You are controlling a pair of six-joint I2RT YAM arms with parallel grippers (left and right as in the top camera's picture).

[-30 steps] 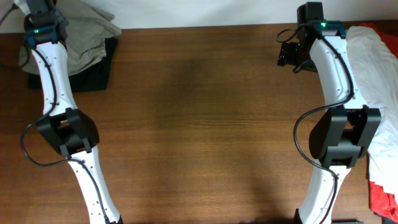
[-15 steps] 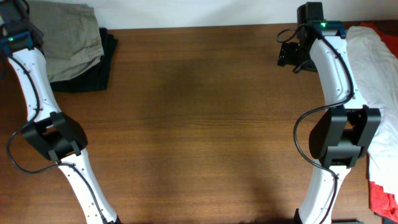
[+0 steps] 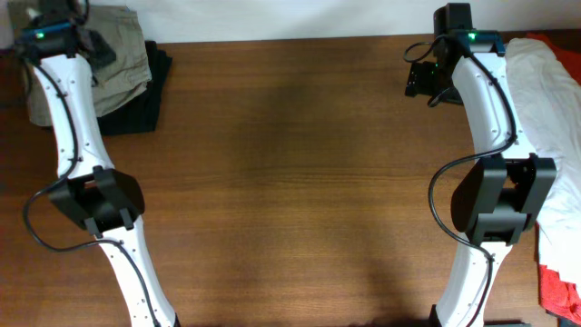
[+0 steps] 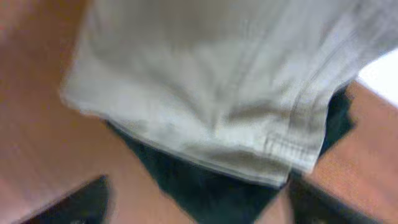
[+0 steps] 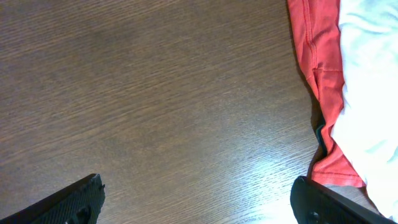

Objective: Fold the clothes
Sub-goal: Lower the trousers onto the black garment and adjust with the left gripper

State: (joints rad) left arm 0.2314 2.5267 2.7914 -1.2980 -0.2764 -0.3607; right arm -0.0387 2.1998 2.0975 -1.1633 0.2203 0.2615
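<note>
The khaki trousers [image 3: 123, 59] lay on the black garment [image 3: 141, 109] and seemed already folded. The left hand [image 4: 196, 205] was moving well above that garment, released. The right hand [image 5: 199, 202], released too, hung well apart from it. The next move was probably to lower the left hand and grip the cloth.

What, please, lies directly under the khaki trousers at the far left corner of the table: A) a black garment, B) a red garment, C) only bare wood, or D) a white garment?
A: the black garment pokes out from beneath the hem of the khaki trousers in the left wrist view, and overhead too.
</note>
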